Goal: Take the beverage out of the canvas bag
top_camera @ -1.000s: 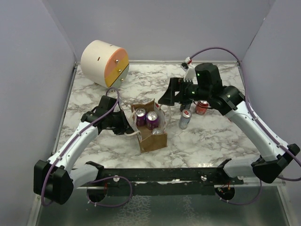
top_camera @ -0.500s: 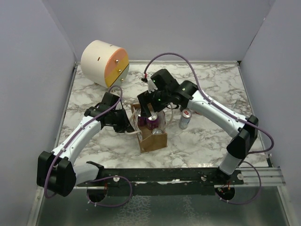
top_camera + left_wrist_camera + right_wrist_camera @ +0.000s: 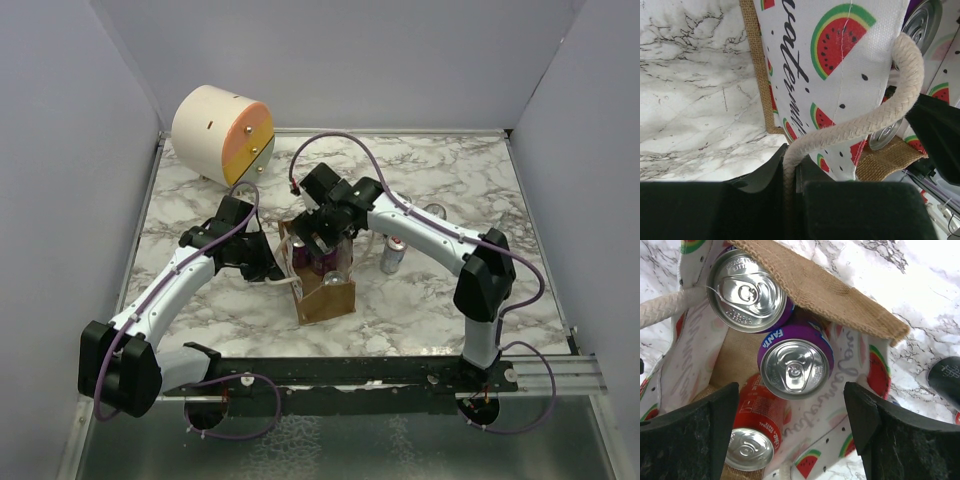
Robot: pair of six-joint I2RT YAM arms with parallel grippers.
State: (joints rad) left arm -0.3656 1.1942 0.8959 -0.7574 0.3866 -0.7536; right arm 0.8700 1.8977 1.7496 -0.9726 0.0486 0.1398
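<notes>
Top external view: white marble table with grey veins, closed in by plain pale lilac walls on three sides.

Bag stands upright about mid-table, mouth facing up. Long axis runs from near to far, far end swung a little left. Near end panel is plain brown burlap. The long sides carry a white watermelon print with script lettering.

Far left of the bag, at the back corner, a cream drum lies on its side, orange end turned toward the bag. Just right of the bag a silver can stands on the marble, apart from it.

Left gripper sits close against the bag's left side. Left wrist view: jaws closed on the white rope handle, which runs in a slack curve from between them up across the printed panel.

Right gripper hangs over the bag's mouth, pointing down. Right wrist view: its black fingers are spread wide and hold nothing.

Inside the bag, three cans stand upright, tops showing. A purple can sits in the middle, between the spread fingers but not touched by them. A second purple can is touching it on one side, under the burlap edge. A red can is on the other side, lower in the bag.
</notes>
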